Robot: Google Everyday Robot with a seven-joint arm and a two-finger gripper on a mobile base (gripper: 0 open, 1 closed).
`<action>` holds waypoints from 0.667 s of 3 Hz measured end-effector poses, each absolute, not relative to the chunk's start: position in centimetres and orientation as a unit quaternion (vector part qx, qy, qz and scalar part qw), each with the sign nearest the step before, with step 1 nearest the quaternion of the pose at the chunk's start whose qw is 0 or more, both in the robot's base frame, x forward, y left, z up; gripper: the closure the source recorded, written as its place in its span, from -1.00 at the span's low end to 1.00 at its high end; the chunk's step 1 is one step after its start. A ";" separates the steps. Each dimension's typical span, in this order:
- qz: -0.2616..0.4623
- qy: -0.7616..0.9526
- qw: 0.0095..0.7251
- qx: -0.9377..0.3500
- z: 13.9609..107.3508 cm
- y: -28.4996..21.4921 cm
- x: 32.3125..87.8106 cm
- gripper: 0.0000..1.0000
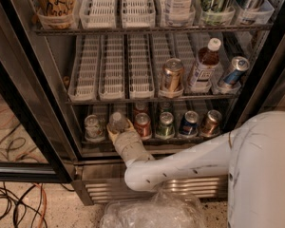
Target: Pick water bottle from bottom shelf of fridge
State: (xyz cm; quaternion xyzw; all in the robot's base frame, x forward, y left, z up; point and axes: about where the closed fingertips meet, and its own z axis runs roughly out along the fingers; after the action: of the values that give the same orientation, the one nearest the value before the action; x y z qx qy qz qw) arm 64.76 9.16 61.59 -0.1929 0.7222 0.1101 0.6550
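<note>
Gripper (119, 133) sits low at the bottom shelf (154, 140), right by water bottle (118, 121). It's at lane front, so easy reach. Grip: can't tell.

Smooth white arm (190, 160), faintly scuffed, with 1 rounded elbow. Its tan-wrapped gripper (118, 127) is at the bottom shelf (180, 139), left.

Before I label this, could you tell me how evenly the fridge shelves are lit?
Camera view: bottom shelf dim and shadowed, where the gripper sits at the water bottle; rack above brighter; can tops catch small highlights.
</note>
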 end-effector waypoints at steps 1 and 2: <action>0.111 0.720 0.657 -0.193 61.7 9.2 64.7 1.00; 0.111 0.712 0.665 -0.194 62.0 9.1 64.5 1.00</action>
State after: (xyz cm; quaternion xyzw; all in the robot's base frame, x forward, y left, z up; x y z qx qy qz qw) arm 64.46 9.15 62.02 -0.1944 0.7122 0.1109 0.6654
